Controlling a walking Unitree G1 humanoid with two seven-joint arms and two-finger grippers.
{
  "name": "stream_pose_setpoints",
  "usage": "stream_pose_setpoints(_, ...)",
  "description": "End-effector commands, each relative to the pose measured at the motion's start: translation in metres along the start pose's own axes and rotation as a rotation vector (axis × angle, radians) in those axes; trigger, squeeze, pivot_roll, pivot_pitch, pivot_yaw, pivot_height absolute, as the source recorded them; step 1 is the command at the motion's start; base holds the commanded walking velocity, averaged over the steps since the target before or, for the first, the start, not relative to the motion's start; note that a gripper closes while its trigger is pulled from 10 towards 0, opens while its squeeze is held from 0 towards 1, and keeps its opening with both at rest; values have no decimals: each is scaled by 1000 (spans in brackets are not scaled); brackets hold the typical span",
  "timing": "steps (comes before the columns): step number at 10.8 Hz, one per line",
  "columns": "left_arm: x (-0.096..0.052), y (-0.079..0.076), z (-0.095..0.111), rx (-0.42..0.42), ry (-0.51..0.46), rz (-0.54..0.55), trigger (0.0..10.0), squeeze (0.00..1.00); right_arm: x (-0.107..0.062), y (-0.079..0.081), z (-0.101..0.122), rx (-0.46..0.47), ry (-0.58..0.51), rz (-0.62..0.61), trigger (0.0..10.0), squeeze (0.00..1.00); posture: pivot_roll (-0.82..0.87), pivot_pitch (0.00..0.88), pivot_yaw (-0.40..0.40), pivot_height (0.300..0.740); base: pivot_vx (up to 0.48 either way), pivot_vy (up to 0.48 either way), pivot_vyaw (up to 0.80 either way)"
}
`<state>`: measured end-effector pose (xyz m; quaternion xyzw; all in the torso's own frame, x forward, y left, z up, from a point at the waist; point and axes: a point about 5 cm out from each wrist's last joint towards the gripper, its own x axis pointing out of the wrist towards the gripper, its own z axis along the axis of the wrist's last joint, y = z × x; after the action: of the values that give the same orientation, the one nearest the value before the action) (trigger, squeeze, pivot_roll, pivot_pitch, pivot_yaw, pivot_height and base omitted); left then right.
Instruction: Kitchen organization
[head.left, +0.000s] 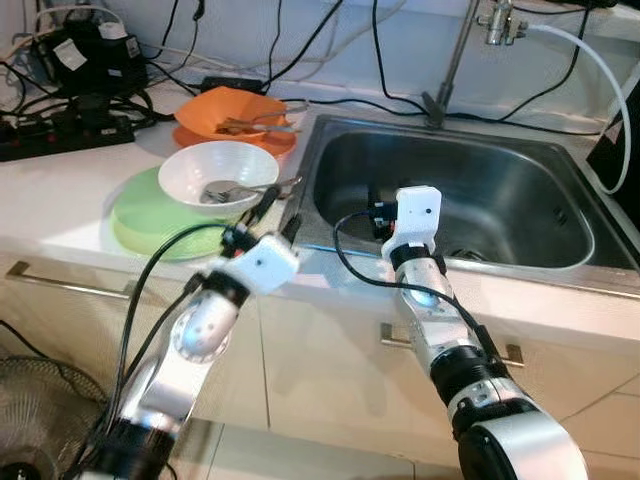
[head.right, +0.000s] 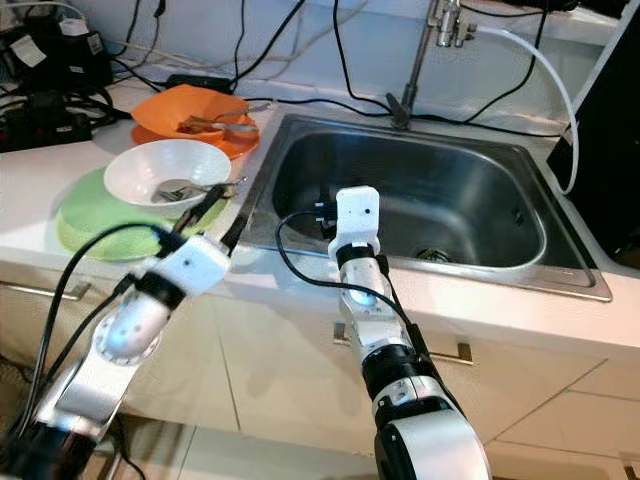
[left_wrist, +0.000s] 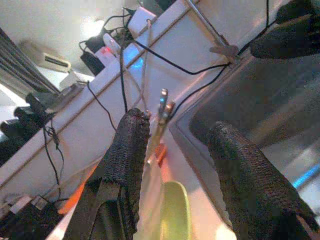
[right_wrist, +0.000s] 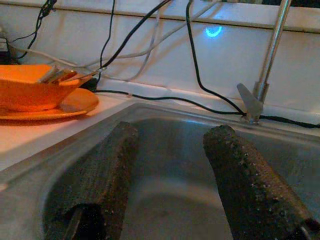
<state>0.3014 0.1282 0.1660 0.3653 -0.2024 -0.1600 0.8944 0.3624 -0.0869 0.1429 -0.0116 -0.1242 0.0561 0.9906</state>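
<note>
White countertop (head.left: 60, 190) runs along the wall beside a stainless steel sink (head.left: 560, 255), with black cables trailing over the back edge and a faucet (head.right: 415, 60) rising behind the basin.

Just ahead of the left gripper (head.left: 275, 212), a white bowl (head.left: 195, 165) sits on a green plate (head.left: 135, 215), with a fork (head.left: 240, 190) lying inside it, handle pointing toward the sink. The gripper's black fingers (left_wrist: 127, 160) are spread apart with nothing between them, hovering over the strip of counter between the bowl and the sink's rim. Beyond the bowl, farther from that hand, an orange bowl (head.left: 225, 105) rests on an orange plate (right_wrist: 75, 102) and holds some cutlery (head.left: 250, 125).

Over at the sink's front edge, the right gripper (right_wrist: 170, 170) points into the basin. Its two fingers (right_wrist: 240, 170) stand well apart and hold nothing; past them lie the bare steel floor of the sink and the faucet's base. To that hand's left, up on the counter, sits the orange bowl.

A power strip (head.left: 65, 135) lies at the counter's far left corner.
</note>
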Motion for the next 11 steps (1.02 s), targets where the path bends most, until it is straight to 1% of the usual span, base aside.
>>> stream_pose_setpoints(1, 6, -3, 1, 14, 1, -10, 10000, 0, 3, -2, 5, 2, -18, -14, 10000, 0, 241, 0, -43, 740, 0, 0, 0)
stream_pose_setpoints(4, 13, -3, 5, 23, -16, -4, 10000, 0, 3, -2, 5, 2, -17, -16, 10000, 0, 235, 0, -39, 740, 0, 0, 0)
stream_pose_setpoints(5, 14, -4, 5, 25, -19, -5, 3686, 0, 2, -3, 5, 2, -17, -20, 10000, 0, 233, 0, -38, 740, 0, 0, 0)
stream_pose_setpoints(6, 15, -4, 5, 26, -23, -7, 0, 0, 2, -3, 5, 1, -17, -22, 10000, 0, 233, 0, -38, 740, 0, 0, 0)
stream_pose_setpoints(11, 15, -1, 5, 40, -28, 12, 0, 0, 2, -3, 4, -1, -14, -21, 10000, 0, 237, 0, -41, 740, 0, 0, 0)
